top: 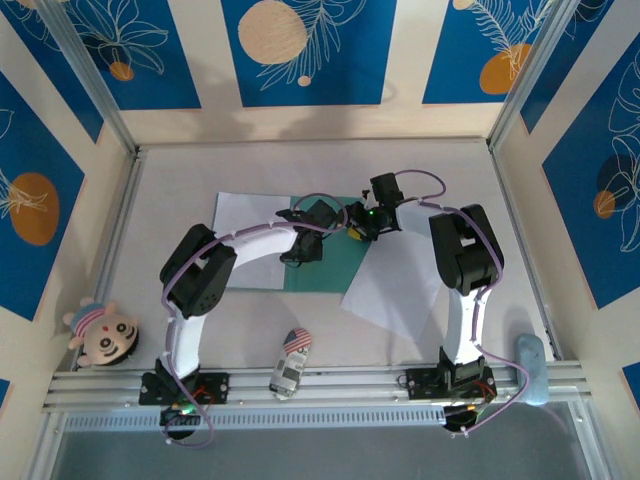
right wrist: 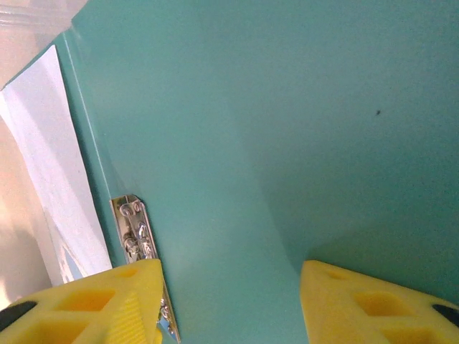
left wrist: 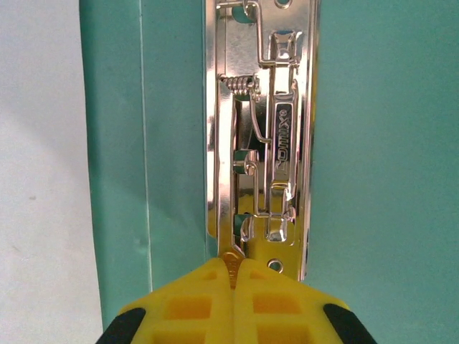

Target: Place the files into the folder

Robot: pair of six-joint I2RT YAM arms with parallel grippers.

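The folder (top: 335, 268), thin matte teal card, lies flat at mid-table with a glossy chromed metal clip (left wrist: 262, 136) of springs and stamped plates running along it. The files (top: 245, 212) are smooth, blank white sheets, one at the folder's far-left edge and the other sheet (top: 395, 288) angled against its right. The left gripper (left wrist: 233, 271) has its blocky yellow fingers pressed together on the thin lever tip of that clip, while the right gripper (right wrist: 229, 272) hovers over bare green card, fingers apart with nothing between them. The table (top: 160, 200) is dull pale grey, edged by an aluminium rail (top: 350, 380), inside cream walls (top: 205, 60) set with blue leaf-printed panels (top: 300, 50).
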